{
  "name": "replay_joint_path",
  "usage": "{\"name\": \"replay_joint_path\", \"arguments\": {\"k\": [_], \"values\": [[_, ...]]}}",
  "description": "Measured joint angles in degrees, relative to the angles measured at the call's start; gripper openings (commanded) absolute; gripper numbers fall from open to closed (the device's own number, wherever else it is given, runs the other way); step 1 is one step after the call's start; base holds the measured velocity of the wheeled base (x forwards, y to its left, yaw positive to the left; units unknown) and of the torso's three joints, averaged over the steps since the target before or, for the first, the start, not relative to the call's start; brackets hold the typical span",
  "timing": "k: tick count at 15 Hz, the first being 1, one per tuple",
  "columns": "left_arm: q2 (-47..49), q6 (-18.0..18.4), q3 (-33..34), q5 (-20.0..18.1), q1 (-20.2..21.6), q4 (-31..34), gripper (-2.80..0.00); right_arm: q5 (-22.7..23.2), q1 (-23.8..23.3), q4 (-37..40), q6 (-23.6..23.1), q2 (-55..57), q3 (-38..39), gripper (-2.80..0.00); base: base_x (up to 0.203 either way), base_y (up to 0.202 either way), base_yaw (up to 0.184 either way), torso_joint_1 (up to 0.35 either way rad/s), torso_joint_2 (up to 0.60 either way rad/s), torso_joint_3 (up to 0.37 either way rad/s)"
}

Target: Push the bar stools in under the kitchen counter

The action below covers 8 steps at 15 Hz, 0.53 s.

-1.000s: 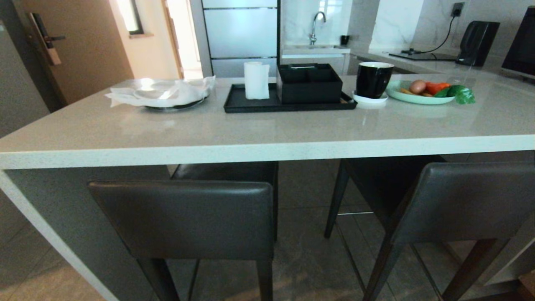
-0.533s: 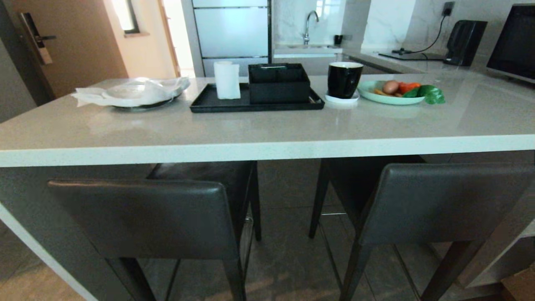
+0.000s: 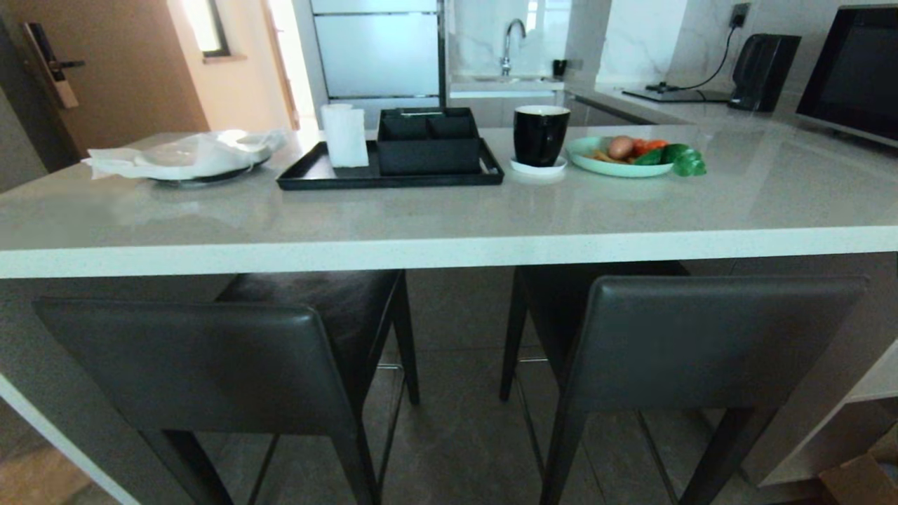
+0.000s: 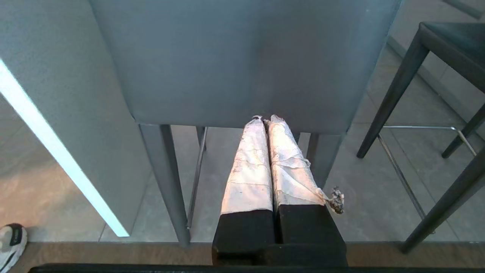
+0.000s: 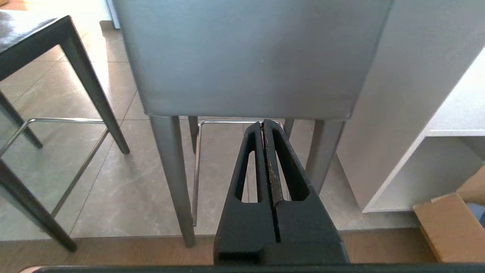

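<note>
Kitchen tiles run under the counter [image 3: 449, 252], whose pale stone top spans the head view, and both bar stools stand at its near edge: the left stool [image 3: 203, 365] and the right stool [image 3: 701, 344] each have the seat partly beneath the thick white lip while the padded backrest stands proud of it on the robot's side. Neither is pushed home, so the task looks to be at its approach step. Both arms are low, out of the head view. The left gripper [image 4: 265, 119] has its tape-wrapped jaws pressed together, empty, tips just at the lower edge of the left stool's backrest (contact cannot be told). The right gripper [image 5: 263, 123] is likewise closed on nothing, just below the right stool's backrest. Next, I judge, comes a level, straight push on the backrests so the legs slide without tipping. On top, well clear, sit a black tray [image 3: 316, 179], a black mug [image 3: 540, 133] and a plate of vegetables [image 3: 596, 165]
</note>
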Motion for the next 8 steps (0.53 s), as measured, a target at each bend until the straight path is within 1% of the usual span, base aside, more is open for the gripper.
{"name": "replay_joint_path", "arguments": {"k": [6, 8], "values": [[0.00, -0.01, 0.00, -0.02, -0.05, 0.00, -2.80, -0.05, 0.00, 0.02, 0.04, 0.00, 0.00, -2.80, 0.000, 0.000, 0.000, 0.000, 0.00, 0.000], [0.02, -0.01, 0.00, 0.00, -0.02, 0.00, -2.80, -0.02, 0.04, 0.02, 0.04, 0.00, -0.04, -2.80, 0.000, 0.000, 0.000, -0.079, 0.23, 0.151]]}}
